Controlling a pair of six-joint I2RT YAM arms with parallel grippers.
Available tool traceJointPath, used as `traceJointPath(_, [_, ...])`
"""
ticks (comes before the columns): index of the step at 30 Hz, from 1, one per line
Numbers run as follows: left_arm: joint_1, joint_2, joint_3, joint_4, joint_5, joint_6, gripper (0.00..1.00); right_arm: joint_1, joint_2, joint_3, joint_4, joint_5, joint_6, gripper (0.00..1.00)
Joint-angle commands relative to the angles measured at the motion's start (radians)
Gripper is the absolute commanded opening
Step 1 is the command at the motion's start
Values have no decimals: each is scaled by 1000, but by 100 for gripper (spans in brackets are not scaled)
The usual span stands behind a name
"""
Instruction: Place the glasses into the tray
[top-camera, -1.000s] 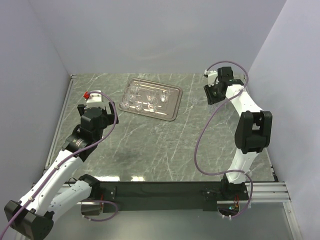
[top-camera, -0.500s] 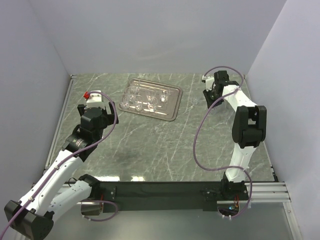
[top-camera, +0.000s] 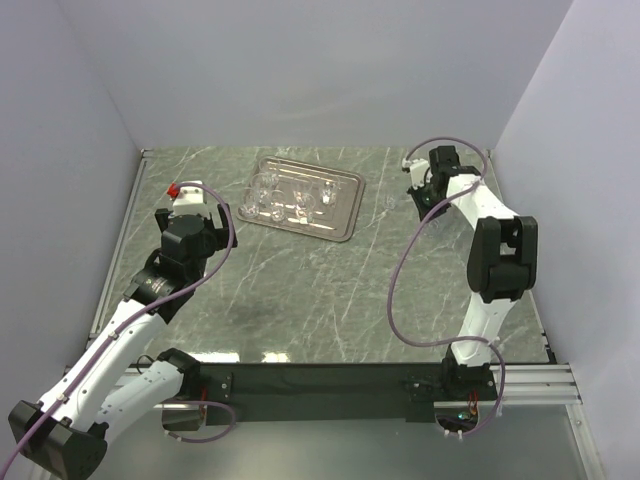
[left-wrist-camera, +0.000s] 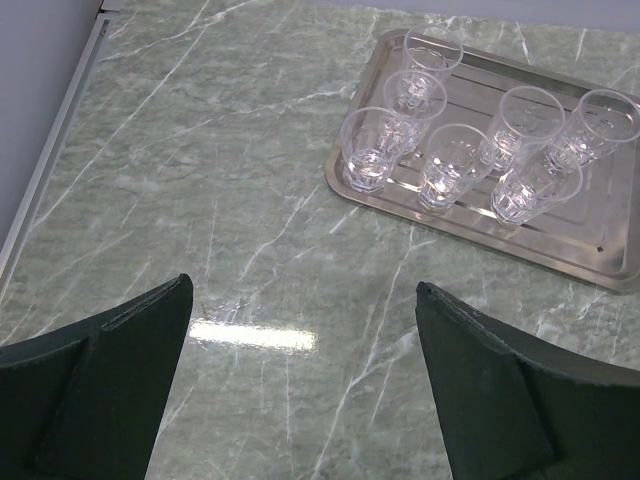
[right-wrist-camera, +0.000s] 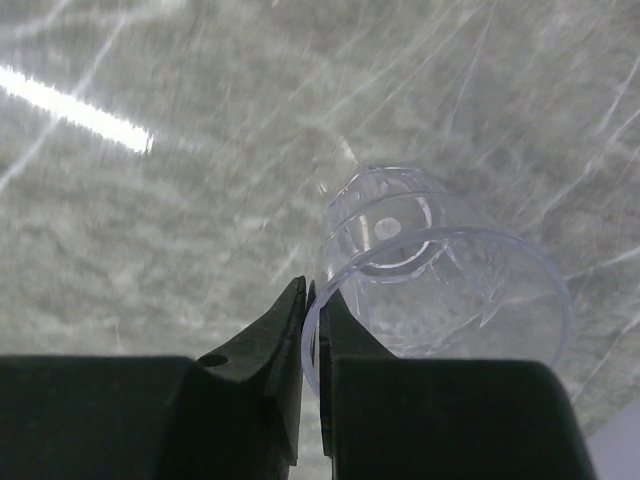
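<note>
No legible text or markings

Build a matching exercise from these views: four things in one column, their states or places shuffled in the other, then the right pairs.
Column one
1. left gripper
2. right gripper
3. tray
4. lone glass

Column two
A. holds seven glasses
B. open, nothing between its fingers
C. off the tray, with the marble table behind it
D. shut, pinching a clear rim

Pairs: 1-B; 2-D; 3-A; 4-C
</note>
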Motion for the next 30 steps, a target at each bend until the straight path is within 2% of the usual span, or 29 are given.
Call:
traceJointPath(1, [4, -13, -1, 40, 18, 7, 99, 30, -134, -32, -34, -10, -91, 0])
traceJointPath(8, [4, -18, -1, 39, 18, 7, 99, 167, -275, -177, -28, -54, -212, 0])
traceJointPath(13, [4, -18, -1, 39, 13, 7, 99, 256, -309, -181, -51, -150, -275, 0])
traceJointPath(21, [4, -4, -3, 42, 12, 8, 99, 381, -188, -14, -80, -159, -309, 0])
traceJointPath(30, [4, 13, -6, 42, 6, 12, 100, 437, 25, 239, -68, -118, -284, 0])
